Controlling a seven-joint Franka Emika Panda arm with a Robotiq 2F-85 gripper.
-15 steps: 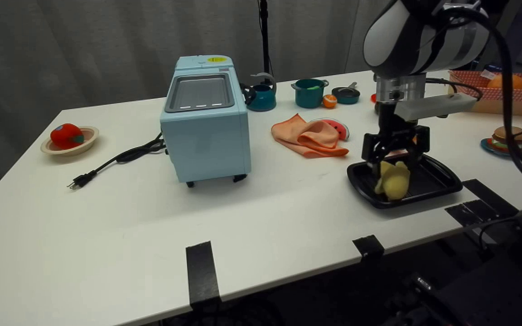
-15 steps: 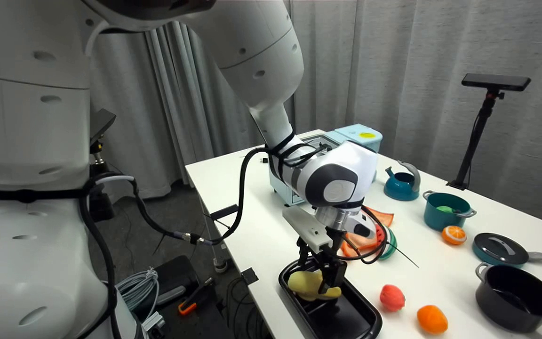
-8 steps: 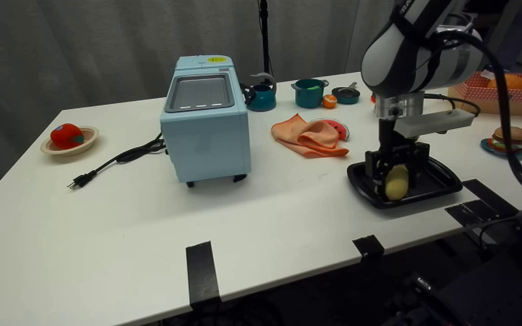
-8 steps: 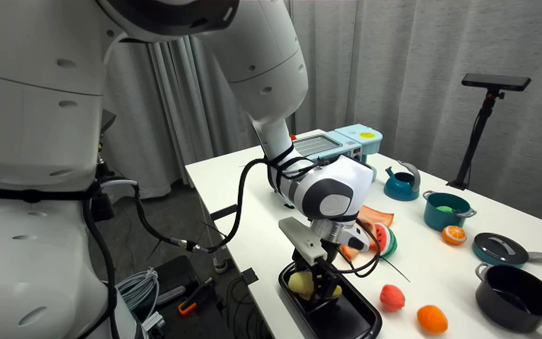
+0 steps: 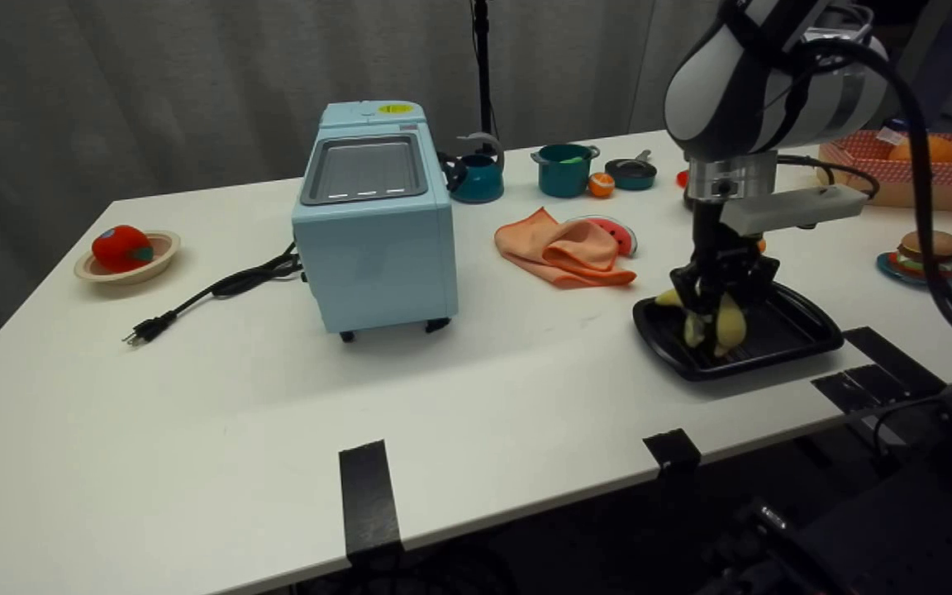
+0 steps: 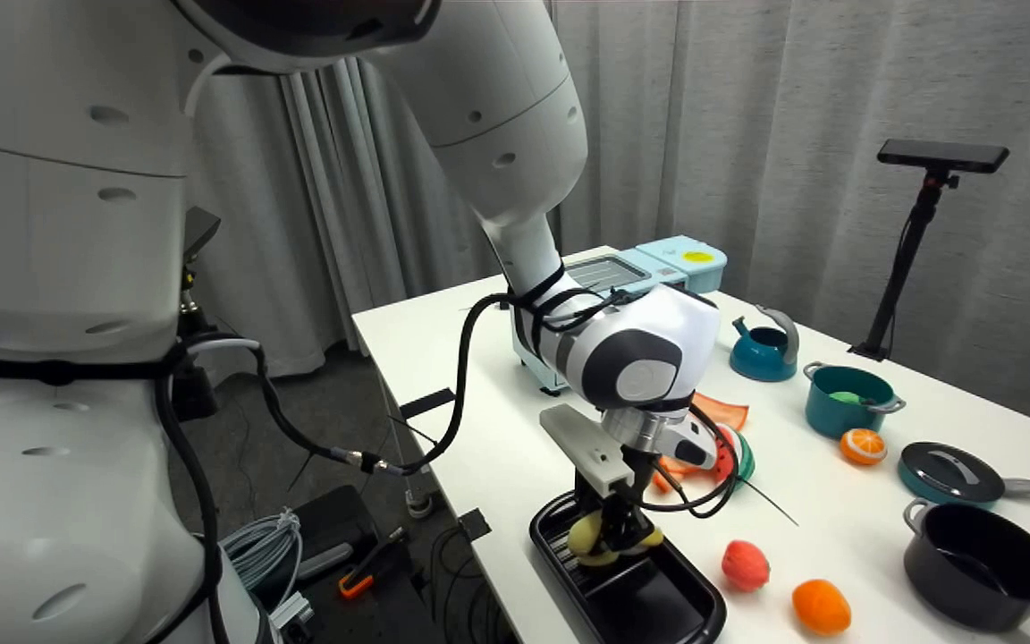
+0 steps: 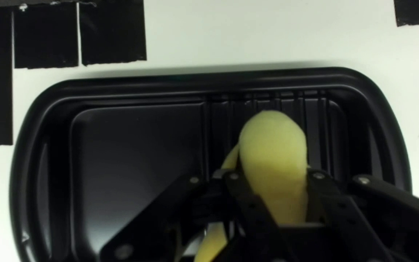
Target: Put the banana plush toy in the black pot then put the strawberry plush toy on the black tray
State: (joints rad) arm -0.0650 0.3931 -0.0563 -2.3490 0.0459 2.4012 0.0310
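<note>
- Black tray [image 7: 133, 160] beneath me, its ridged end under the banana plush toy [image 7: 273, 142]; my gripper [image 7: 273, 178] is clamped on that toy, fingers pressing both flanks;
- rounded end juts out between the fingers, loose yellow showing outside one of them; whether its underside touches the ridges I cannot tell;
- step in hand, by my reckoning: secure and raise the banana; a firm, even squeeze should suit soft plush, and a pinch on the loose part alone could let the body slide;
- go straight up past the tray rim before any sideways travel;
- black pot [image 6: 953, 586] stands well apart across the table [image 6: 837, 528]; strawberry plush toy [image 6: 745, 566] lies just beside the tray, orange fruit [image 6: 821, 607] near it, so cross above both;
- centre over the pot's mouth, body and loose ends inside the rim, then release low;
- strawberry to be fetched only afterwards
</note>
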